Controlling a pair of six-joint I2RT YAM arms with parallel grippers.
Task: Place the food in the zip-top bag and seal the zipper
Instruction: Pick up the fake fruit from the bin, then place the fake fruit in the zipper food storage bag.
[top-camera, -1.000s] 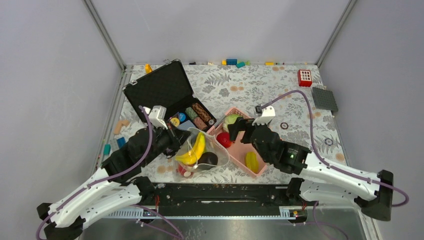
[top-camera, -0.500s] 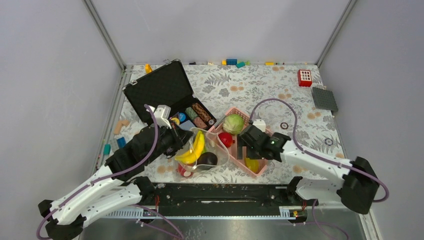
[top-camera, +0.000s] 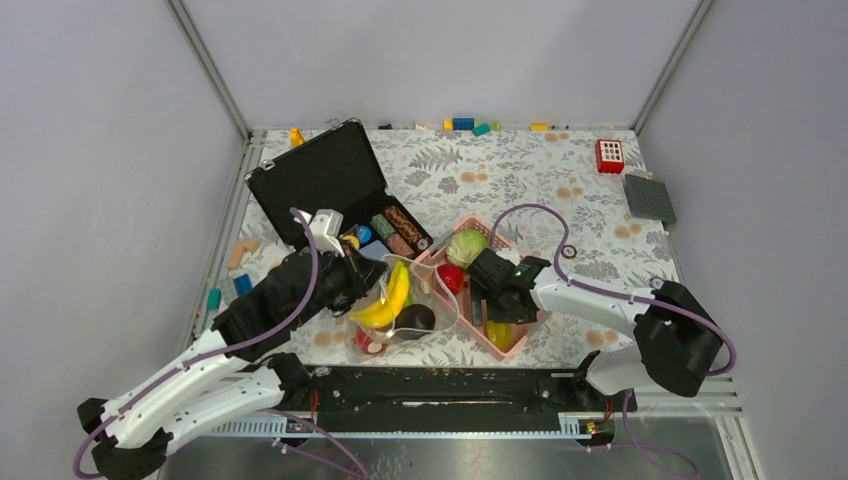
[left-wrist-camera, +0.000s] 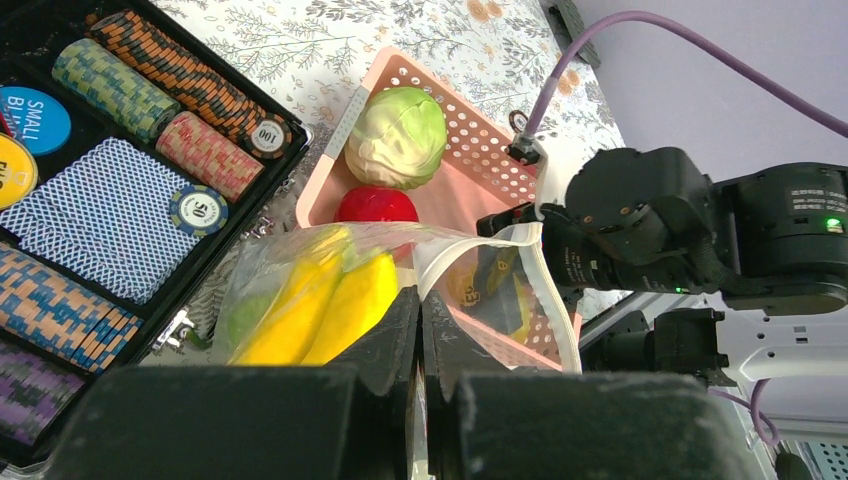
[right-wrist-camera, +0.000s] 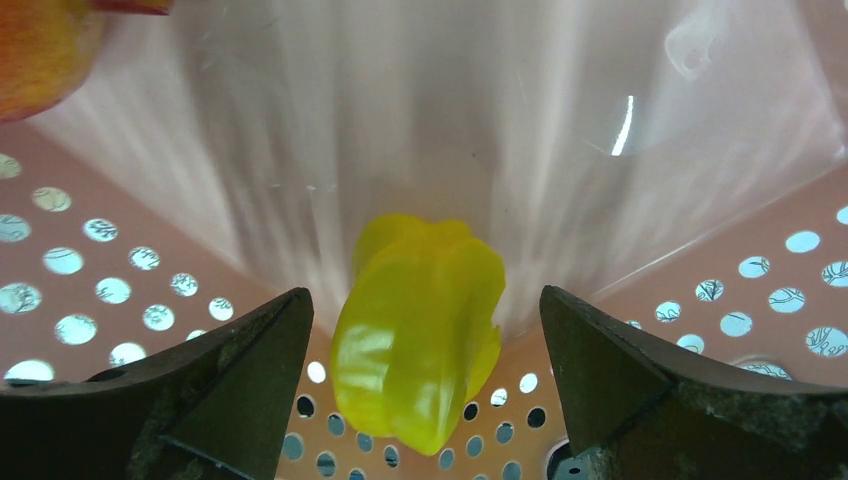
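Reaching into pink basket (left-wrist-camera: 478, 152), right tool (right-wrist-camera: 418, 300) open astride yellow pepper (right-wrist-camera: 415, 350), left tool (left-wrist-camera: 418, 310) pinching zip-top bag (left-wrist-camera: 268, 268).

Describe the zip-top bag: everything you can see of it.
The bag is soft, clear, crumpled plastic, held upright between the black case and the pink basket, its mouth gaping toward the basket. A whitish zipper strip rims the mouth, unsealed. Yellow bananas and a dark eggplant show through it. The left gripper is shut on its mouth edge.
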